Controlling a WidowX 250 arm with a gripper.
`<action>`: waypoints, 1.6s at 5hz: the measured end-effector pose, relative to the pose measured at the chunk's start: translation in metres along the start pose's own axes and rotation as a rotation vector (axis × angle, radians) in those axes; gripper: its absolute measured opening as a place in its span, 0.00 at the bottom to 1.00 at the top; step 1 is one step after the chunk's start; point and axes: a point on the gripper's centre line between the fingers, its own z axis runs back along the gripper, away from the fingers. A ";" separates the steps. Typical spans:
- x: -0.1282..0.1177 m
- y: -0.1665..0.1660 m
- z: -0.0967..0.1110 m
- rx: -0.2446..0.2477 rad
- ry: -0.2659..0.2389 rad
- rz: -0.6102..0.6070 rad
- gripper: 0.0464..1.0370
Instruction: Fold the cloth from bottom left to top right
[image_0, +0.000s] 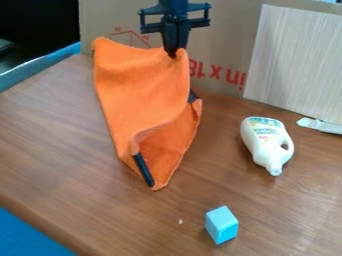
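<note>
Evidently, the claw (173, 54) pinches the orange cloth (143, 95) — most draping below, leftward in view.

I am logging the arm (174, 7) and cardboard (227, 30) as running off the top edge, the pale board (294, 60) and white scrap (322, 126) off the right. Folds of the orange cloth (143, 85) are hiding some of its underside and partly covering a dark bar (143, 170). I am finding the speck (180, 221) and the bottle's (266, 142) small print too tiny to make out.
</note>
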 end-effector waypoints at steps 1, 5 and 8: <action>-0.001 -0.009 -0.002 0.002 0.004 0.004 0.04; -0.004 -0.022 -0.001 -0.028 0.002 -0.023 0.96; 0.001 0.067 0.051 -0.069 -0.121 -0.144 0.96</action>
